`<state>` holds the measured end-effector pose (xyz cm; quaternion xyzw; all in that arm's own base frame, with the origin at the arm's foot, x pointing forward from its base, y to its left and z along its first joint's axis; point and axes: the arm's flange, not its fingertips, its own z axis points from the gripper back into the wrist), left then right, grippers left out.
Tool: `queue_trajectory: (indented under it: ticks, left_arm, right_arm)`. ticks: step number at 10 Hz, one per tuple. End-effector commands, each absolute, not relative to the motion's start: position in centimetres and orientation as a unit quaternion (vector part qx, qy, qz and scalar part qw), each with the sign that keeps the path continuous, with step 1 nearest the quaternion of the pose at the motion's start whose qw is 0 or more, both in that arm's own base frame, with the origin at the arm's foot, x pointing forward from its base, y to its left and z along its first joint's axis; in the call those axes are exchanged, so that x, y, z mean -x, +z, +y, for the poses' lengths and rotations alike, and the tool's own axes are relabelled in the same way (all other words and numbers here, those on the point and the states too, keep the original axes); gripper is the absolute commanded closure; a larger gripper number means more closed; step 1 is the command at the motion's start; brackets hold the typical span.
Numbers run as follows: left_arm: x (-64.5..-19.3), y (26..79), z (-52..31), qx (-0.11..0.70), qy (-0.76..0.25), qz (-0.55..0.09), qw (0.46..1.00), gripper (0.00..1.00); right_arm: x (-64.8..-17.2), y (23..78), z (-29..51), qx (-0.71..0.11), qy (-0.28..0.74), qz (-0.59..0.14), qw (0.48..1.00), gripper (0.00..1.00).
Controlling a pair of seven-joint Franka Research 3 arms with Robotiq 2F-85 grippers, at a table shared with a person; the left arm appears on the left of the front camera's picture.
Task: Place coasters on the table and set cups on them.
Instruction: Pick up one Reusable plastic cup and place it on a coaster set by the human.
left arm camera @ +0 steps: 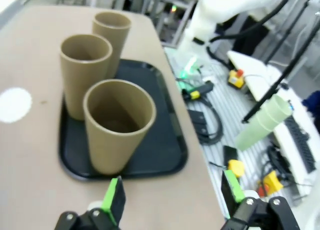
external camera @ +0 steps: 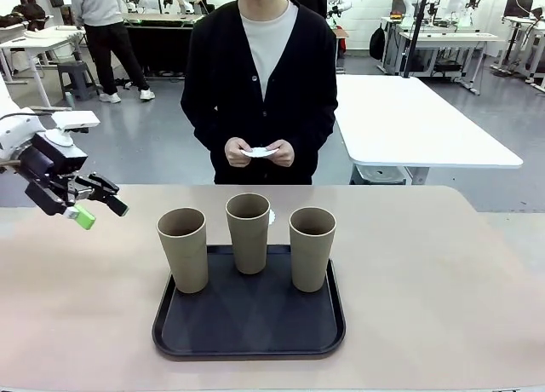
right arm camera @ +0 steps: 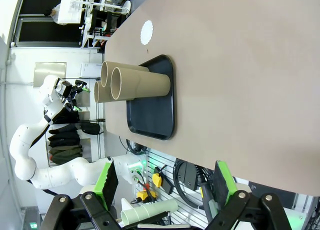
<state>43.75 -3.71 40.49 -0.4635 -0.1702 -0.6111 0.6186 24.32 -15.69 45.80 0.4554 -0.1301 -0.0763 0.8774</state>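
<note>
Three beige cups stand upright on a black tray [external camera: 249,341]: the left cup [external camera: 183,249], the middle cup [external camera: 248,232] and the right cup [external camera: 312,247]. One white coaster [external camera: 272,216] lies on the table [external camera: 426,281] just behind the middle cup, also seen as a disc [left arm camera: 15,104] [right arm camera: 146,32]. The person at the far side holds more coasters [external camera: 258,152] in both hands. My left gripper [external camera: 100,211] hovers open and empty left of the tray, facing the cups [left arm camera: 117,125]. My right gripper [right arm camera: 162,182] is open and empty, off the table's side.
A white rectangular table [external camera: 417,119] stands behind on the right. Off the table's near edge lie cables, tools and a stack of pale green cups [left arm camera: 262,122]. Bare tabletop stretches on both sides of the tray [left arm camera: 170,140].
</note>
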Motion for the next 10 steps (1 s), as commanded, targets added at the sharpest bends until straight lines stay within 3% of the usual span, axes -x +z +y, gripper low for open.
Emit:
queue_trajectory:
  ticks: [1, 6, 10]
  left_arm:
    - [-43.7, 39.1, -4.0, 0.425, -0.608, -0.235, 0.628, 0.00]
    - [-43.8, 36.5, -3.2, 0.372, -0.640, -0.290, 0.606, 0.00]
    - [-44.3, 36.4, -2.7, 0.364, -0.643, -0.272, 0.616, 0.00]
  right_arm:
    - [-24.4, 45.8, -15.8, -0.465, -0.069, -0.135, 0.872, 0.00]
    - [-24.4, 45.8, -15.8, -0.465, -0.069, -0.135, 0.872, 0.00]
    - [-24.4, 45.8, -15.8, -0.465, -0.069, -0.135, 0.872, 0.00]
